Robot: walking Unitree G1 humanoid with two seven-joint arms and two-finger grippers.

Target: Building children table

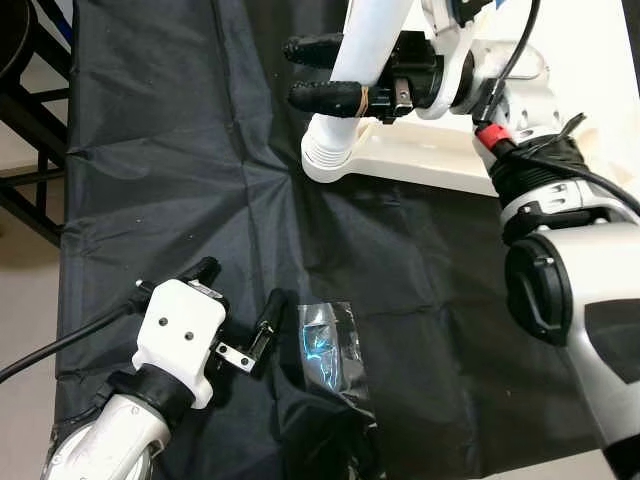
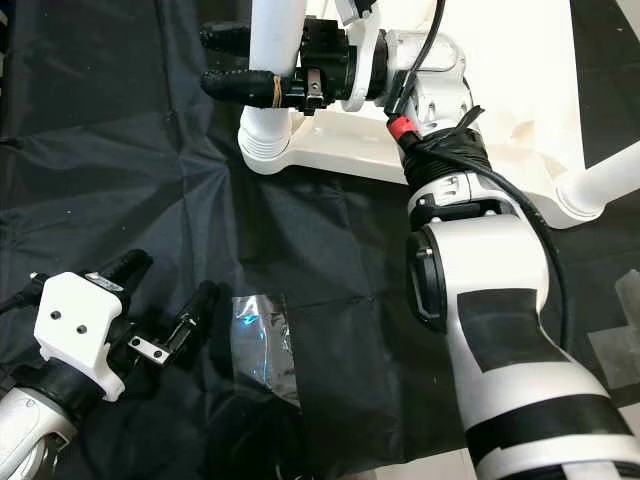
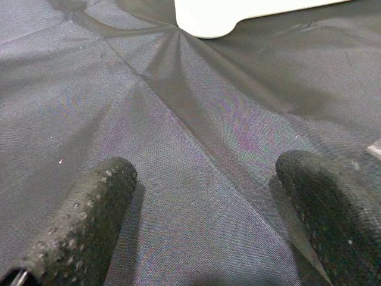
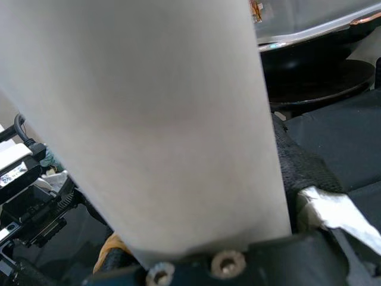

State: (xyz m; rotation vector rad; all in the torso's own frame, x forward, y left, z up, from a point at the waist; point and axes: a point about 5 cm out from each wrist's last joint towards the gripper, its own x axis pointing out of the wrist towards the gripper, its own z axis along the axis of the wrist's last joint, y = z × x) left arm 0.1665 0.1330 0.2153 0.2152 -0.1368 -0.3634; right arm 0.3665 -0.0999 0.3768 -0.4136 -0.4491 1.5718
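Left gripper [image 1: 238, 300] sits low at about 7 o'clock in the head view, hovering over the black cloth [image 1: 160, 160], fingers spread apart and holding nothing. Its wrist view shows both fingertips [image 3: 83, 220] wide apart with bare cloth between them, and a rounded white corner of the tabletop [image 3: 208, 15] at 12 o'clock ahead.

Clear plastic bag [image 1: 330, 350] lies flat on the cloth just beside the left gripper, at 6 o'clock in the frame, crinkled with a blue glint. Contents too small to tell.

White table leg [image 1: 360, 50] stands up at 12 o'clock, slightly tilted, its ribbed base collar [image 1: 325, 155] seated at the corner of the white tabletop [image 1: 420, 150], which lies flat on the cloth.

Right gripper [image 1: 325, 72] reaches in from the 3 o'clock side, clamped around the leg above the collar, one black finger each side. Right wrist view: leg [image 4: 149, 119] up close, pressed against the gripper body.

A second white leg [image 2: 610, 175] shows at 3 o'clock in the right eye view, at the tabletop's other corner.
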